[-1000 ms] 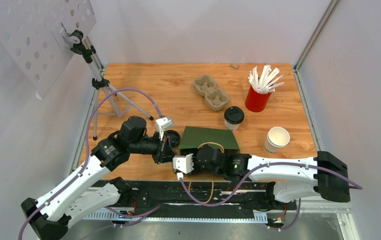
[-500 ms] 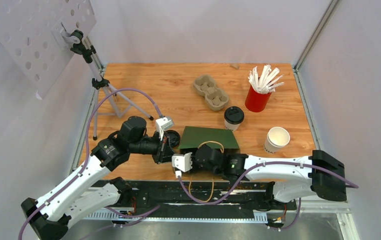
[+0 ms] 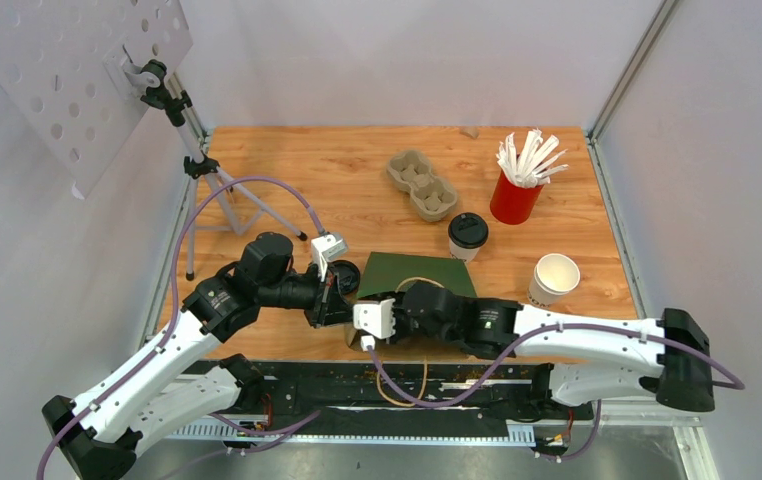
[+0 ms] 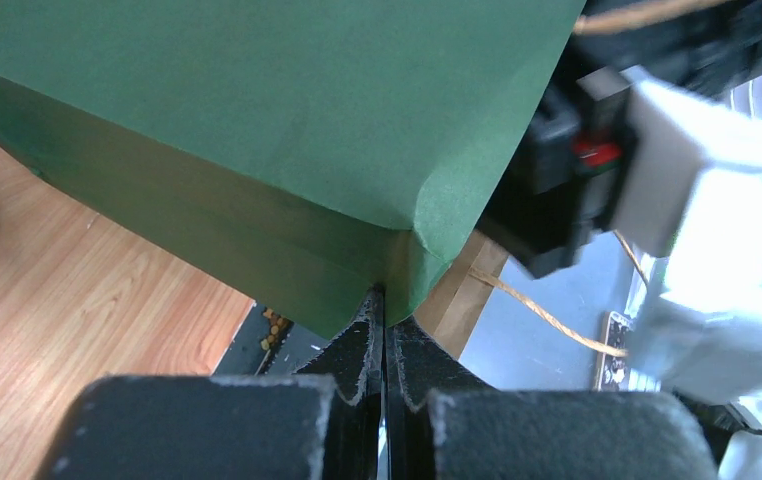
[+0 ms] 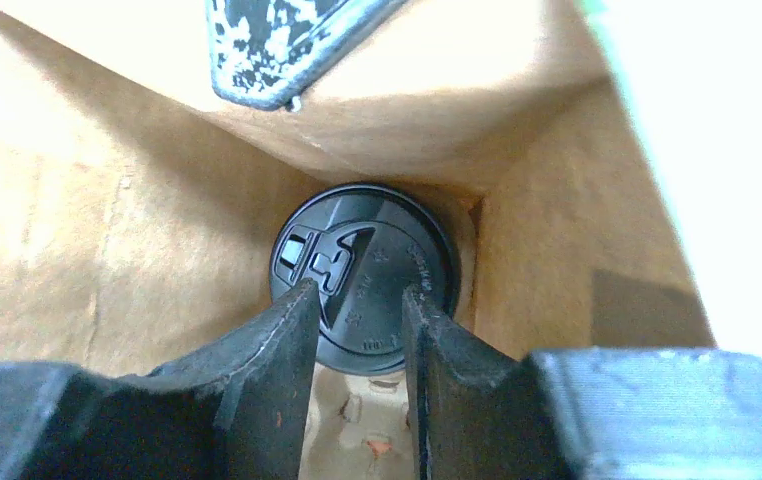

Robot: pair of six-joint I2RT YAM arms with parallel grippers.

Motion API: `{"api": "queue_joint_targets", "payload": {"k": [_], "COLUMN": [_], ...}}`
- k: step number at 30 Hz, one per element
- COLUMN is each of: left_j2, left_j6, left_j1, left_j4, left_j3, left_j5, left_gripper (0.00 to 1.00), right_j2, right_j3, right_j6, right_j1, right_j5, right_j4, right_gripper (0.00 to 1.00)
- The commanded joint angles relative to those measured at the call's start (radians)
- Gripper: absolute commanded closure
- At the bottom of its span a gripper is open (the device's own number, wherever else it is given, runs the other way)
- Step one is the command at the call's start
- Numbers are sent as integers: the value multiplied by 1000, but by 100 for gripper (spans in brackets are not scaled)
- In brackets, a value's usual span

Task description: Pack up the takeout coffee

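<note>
One wooden table [image 3: 287, 170] carries one green paper bag [image 3: 407, 268], lying on its side at the middle of the near edge. One grey pulp carrier [image 3: 422, 185] sits toward the far edge, and one red cup [image 3: 513, 200] of white stirrers stands near the far right corner.

Two white cups are in plain view. The lidded cup [image 3: 467, 236] stands just beyond the bag, and the open cup [image 3: 555, 278] stands by the right edge. One loose lid [image 3: 345, 275] lies at the bag's left end.

The left gripper [image 4: 384, 310] is pinched closed on the bag's corner fold. The right gripper [image 5: 357, 300] is inside the bag with its fingers slightly parted, holding nothing. A third black lid [image 5: 367, 260] faces it from deeper in the bag, in line with the gap between the fingers.
</note>
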Motion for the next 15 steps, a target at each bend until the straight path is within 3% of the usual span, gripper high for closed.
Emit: {"api": "queue_joint_targets", "payload": {"k": [1, 10, 15], "left_j2": [3, 5, 15], "left_j6": [-3, -3, 1], "left_j1": [-3, -2, -3], "left_j4": [8, 3, -1], "left_j3": [8, 10, 16], "left_j5": [11, 11, 13], "left_gripper": [100, 100, 100], "right_j2": [-84, -157, -141], "right_j3": [101, 303, 437], "right_j6": [94, 207, 276], "right_j1": [-4, 11, 12], "right_j5": [-104, -280, -381], "right_j4": [-183, -396, -441], "right_gripper": [63, 57, 49]}}
